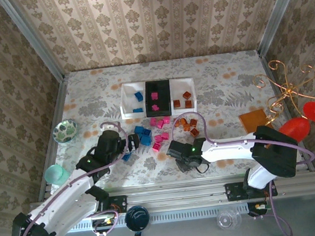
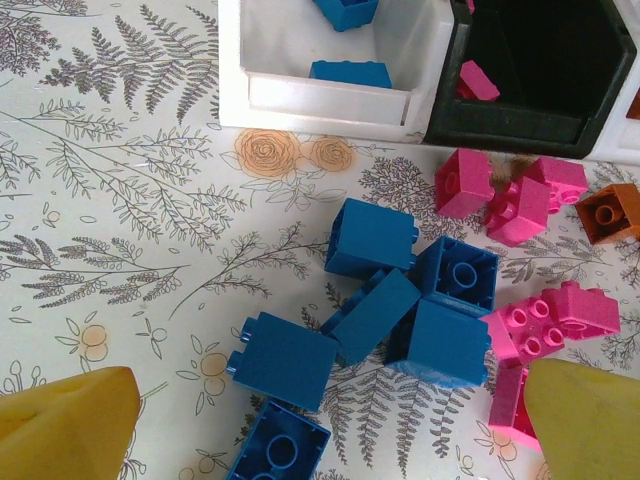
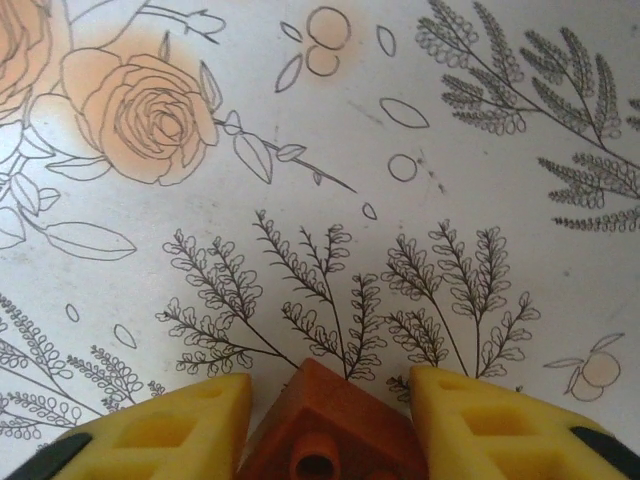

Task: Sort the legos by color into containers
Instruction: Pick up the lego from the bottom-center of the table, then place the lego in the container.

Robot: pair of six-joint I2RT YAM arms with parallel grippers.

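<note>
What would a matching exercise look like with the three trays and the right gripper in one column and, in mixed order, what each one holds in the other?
Column A
1. left white tray
2. black tray
3. right white tray
4. right gripper

Column B
a. a single orange-brown brick, gripped
b. pink bricks
c. blue bricks
d. several orange-brown bricks

Pairs: 1-c, 2-b, 3-d, 4-a
</note>
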